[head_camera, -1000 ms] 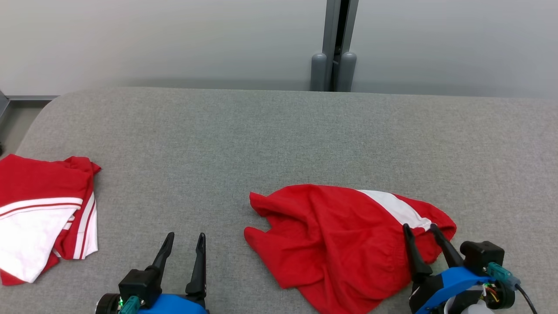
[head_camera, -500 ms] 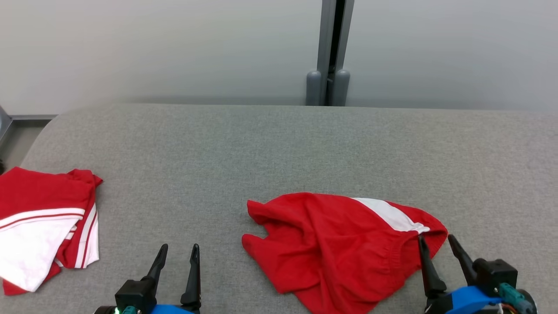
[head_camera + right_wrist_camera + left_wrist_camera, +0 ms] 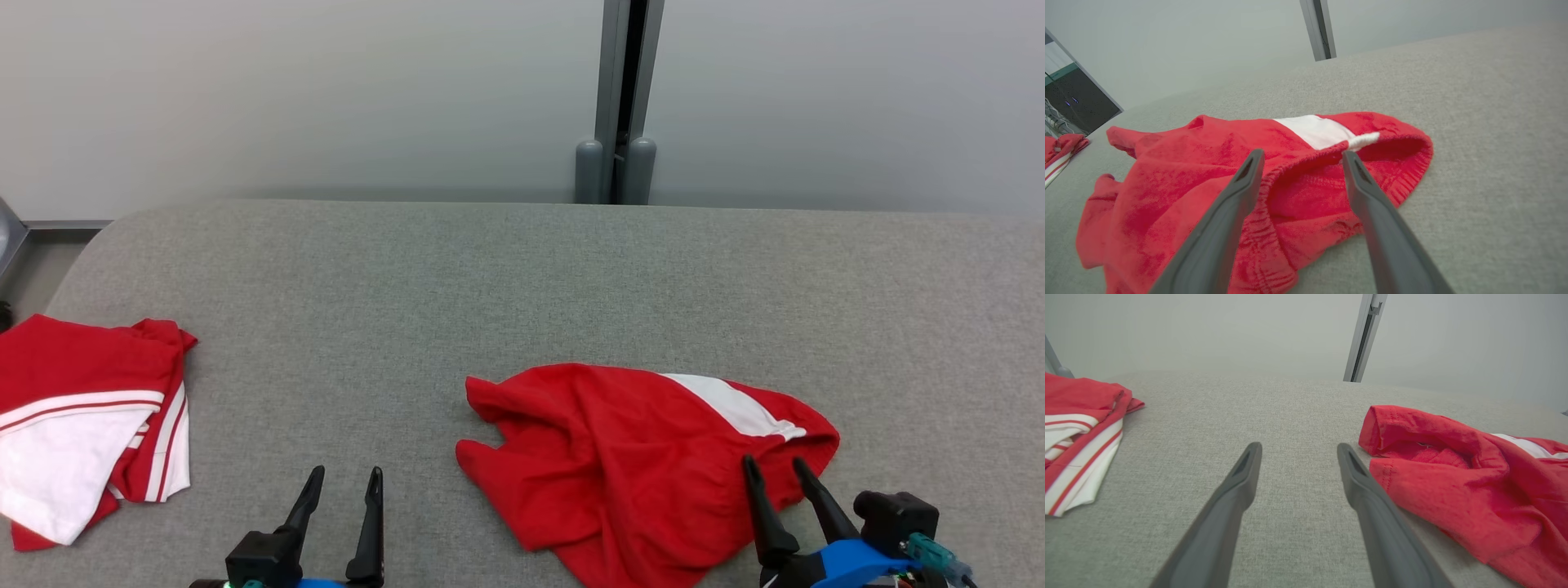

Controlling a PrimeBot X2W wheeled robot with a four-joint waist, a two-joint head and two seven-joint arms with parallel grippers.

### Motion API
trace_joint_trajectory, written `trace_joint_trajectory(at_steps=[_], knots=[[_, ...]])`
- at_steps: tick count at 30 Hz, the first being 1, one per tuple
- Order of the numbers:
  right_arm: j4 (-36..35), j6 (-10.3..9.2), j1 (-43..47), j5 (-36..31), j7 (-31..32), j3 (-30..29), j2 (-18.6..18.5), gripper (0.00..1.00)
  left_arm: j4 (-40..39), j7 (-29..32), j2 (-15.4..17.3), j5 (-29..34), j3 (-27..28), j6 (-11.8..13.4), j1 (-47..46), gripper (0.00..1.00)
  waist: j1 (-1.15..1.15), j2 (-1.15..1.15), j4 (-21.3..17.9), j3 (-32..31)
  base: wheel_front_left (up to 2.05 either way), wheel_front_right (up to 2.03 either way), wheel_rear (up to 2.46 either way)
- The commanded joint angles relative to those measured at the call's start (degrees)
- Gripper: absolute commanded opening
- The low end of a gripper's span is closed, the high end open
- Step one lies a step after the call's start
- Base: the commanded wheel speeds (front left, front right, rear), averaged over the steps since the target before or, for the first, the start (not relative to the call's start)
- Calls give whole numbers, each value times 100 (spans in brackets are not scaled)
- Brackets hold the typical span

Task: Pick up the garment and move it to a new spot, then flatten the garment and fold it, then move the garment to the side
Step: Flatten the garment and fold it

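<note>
Left gripper point(image 3: 346, 475): two long black fingers point(image 3: 1237, 494), tapered to narrow tips, each with a slotted recess near the tip. They read matte dark grey up close. Black angular mount block point(image 3: 263, 559) at the base. Right gripper point(image 3: 772, 465): same finger pair, seated in a blue housing point(image 3: 849, 562). Black boxy module point(image 3: 894, 516) beside the housing, carrying a teal connector point(image 3: 927, 547).

At the bottom of the head view, left gripper point(image 3: 347, 472) with fingers spread, holding nothing, right gripper point(image 3: 772, 462) with fingers likewise apart, both pointing forward
</note>
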Motion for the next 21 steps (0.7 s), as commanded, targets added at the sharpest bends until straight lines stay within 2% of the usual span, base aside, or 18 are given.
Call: trace_joint_trajectory(at_steps=[1, 8, 14, 20, 21], knots=[[170, 0, -104, 303, -3, -12, -12, 100, 13, -17, -3, 33, 17, 9, 44, 100, 0, 0, 28, 7, 0, 0, 0], [729, 0, -593, 1198, -2, 94, -14, 100, 4, -17, -3, 29, 19, -1, -43, 100, 0, 0, 166, 142, 0, 0, 0], [1354, 0, -964, 1878, -3, -67, -13, 100, 42, -17, -4, 4, -5, -8, -99, 100, 0, 0, 252, 253, 0, 0, 0], [1767, 0, -1210, 2231, -1, 23, -10, 100, 51, -17, -4, -58, -31, -11, -141, 100, 0, 0, 288, 329, 0, 0, 0], [1787, 0, -1255, 2292, -1, 31, -10, 97, 50, -17, -4, -63, -31, -11, -145, 100, 0, 0, 289, 341, 0, 0, 0]])
